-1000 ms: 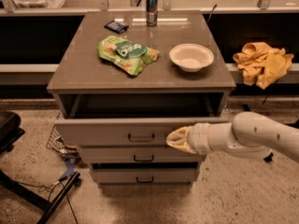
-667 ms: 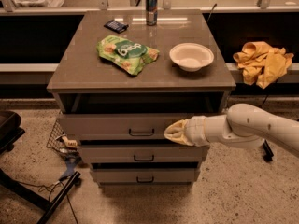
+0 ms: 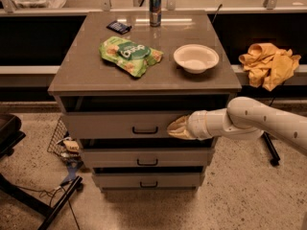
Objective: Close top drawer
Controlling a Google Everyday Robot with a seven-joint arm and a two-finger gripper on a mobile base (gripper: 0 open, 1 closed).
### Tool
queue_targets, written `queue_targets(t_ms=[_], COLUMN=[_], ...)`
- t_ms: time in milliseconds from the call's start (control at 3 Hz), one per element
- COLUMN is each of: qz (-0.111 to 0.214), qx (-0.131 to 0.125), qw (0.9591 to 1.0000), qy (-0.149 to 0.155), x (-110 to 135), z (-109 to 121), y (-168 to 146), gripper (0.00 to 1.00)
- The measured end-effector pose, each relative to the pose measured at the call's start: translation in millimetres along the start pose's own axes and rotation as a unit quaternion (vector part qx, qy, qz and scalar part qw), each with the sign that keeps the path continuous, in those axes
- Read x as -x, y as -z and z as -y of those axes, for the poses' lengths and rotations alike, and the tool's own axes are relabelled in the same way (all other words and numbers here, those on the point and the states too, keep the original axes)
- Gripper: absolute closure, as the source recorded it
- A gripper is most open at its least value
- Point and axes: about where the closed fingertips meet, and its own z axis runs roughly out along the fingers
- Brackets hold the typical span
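Observation:
The top drawer [image 3: 115,124] is a wide grey drawer with a small dark loop handle [image 3: 145,130] at its centre. Its front stands well out from the cabinet, with a wide dark gap above it. My gripper [image 3: 175,127] comes in from the right on a white arm and presses against the drawer front just right of the handle. Two shorter grey drawers sit below, the middle one [image 3: 144,158] and the bottom one [image 3: 146,180].
On the cabinet top [image 3: 86,75] lie a green snack bag [image 3: 129,55], a white bowl [image 3: 195,58], a can [image 3: 155,8] and a small dark packet [image 3: 118,27]. A yellow cloth [image 3: 267,63] lies on the right ledge. Clutter and cables lie on the floor at left.
The gripper has pushed the top drawer inward; the open box interior seen a second ago is now narrower but still visible. The arm has moved toward the cabinet.

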Motion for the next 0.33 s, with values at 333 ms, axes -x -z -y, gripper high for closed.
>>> queue_targets(t_ms=[333], qz=[0.000], qx=[0.000], qw=[1.0000], qy=[0.000], x=[0.8], z=[-6.5], y=[2.6], gripper=[1.00])
